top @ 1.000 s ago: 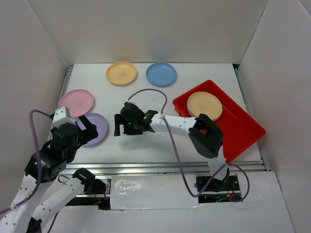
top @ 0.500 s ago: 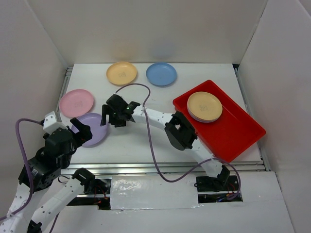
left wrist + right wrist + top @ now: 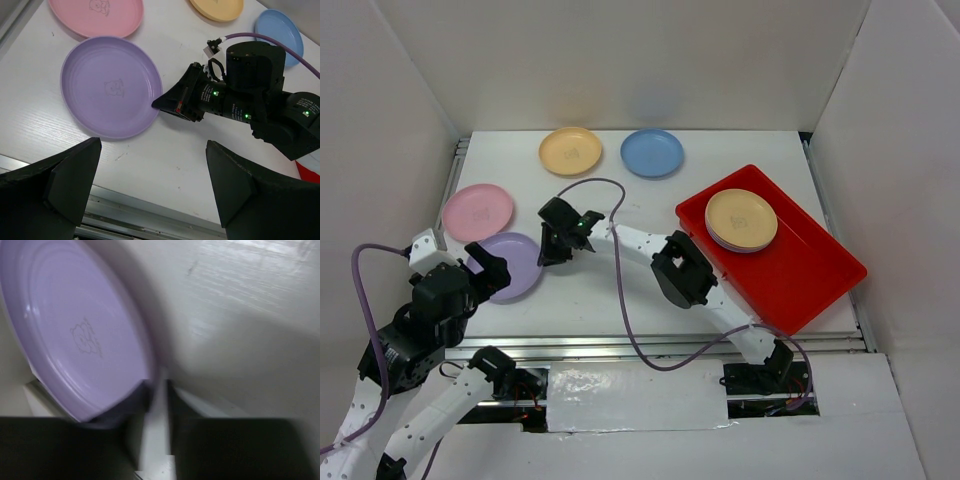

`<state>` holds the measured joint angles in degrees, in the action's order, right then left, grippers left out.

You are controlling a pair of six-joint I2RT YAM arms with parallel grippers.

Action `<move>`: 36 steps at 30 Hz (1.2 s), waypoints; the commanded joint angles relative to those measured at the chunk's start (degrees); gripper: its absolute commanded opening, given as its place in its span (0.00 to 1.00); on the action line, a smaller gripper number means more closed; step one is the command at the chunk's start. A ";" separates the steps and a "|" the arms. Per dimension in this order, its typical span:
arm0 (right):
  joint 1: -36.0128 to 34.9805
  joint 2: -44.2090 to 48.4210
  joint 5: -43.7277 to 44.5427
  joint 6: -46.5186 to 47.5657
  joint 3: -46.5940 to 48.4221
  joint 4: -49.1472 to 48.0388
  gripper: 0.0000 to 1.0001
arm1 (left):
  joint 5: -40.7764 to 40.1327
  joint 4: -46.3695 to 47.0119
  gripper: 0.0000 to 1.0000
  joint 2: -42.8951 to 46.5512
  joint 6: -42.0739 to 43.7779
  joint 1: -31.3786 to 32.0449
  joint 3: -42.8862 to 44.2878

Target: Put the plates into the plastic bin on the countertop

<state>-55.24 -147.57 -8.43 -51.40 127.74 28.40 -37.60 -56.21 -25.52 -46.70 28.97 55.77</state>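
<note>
Right end effector [image 3: 158,104], stretched leftward, touches lilac plate [image 3: 107,90].

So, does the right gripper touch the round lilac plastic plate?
Touching. The left wrist view shows the right gripper meeting the rim of the lilac plate, no gap.

— Has the right tool [image 3: 157,390] got hold of the lilac plate [image 3: 75,330]?
— Can't tell. Its wrist view is smeared, and rim and tool blur together.
— And the left wrist view?
— The pink plate [image 3: 95,17] and yellow plate [image 3: 217,7] are cut by the top edge. The red bin [image 3: 309,172] is a sliver at the right.
— The stack [image 3: 741,222] in the bin?
— The top plate hides the ones beneath, too much to count them.
</note>
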 commanded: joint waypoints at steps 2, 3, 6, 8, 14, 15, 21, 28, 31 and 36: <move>-0.30 1.92 1.12 0.33 -2.76 0.42 0.00 | 0.25 2.06 0.99 -0.76 0.91 0.03 0.83; -0.39 3.24 2.44 0.59 -6.07 0.51 0.00 | 0.34 2.15 0.99 -0.67 0.99 0.03 0.75; 0.22 14.29 7.51 1.56 -20.43 -0.63 0.00 | 0.51 2.15 0.99 -0.41 1.08 0.03 0.66; 1.80 26.59 9.82 1.65 -29.35 -0.89 0.00 | 0.78 2.33 0.99 -0.41 1.26 0.03 0.66; 18.83 58.15 4.11 4.01 -64.08 -9.17 0.00 | 1.65 3.12 0.99 -0.67 2.05 0.03 0.48; 24.69 60.53 4.29 4.72 -65.15 -6.89 0.00 | 1.48 3.03 0.99 -0.85 2.14 -0.05 0.48; 48.33 71.28 2.71 10.78 -68.24 0.14 0.00 | 1.92 3.47 0.99 0.03 2.31 -0.06 0.22; 67.00 68.64 3.51 11.85 -69.12 -0.10 0.00 | 2.89 4.26 0.99 -0.41 3.10 -0.14 0.04; 69.82 68.29 2.28 11.76 -69.47 -1.42 0.00 | 3.50 4.35 0.99 -1.37 3.72 -0.06 0.04; 72.03 66.88 1.40 12.11 -68.77 -1.33 0.00 | 4.21 4.70 0.99 -2.43 4.16 -0.14 0.04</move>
<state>15.92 -80.51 -4.75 -40.16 57.69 28.95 -34.04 -54.37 -27.16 -43.75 28.97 55.75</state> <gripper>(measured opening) 0.023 0.993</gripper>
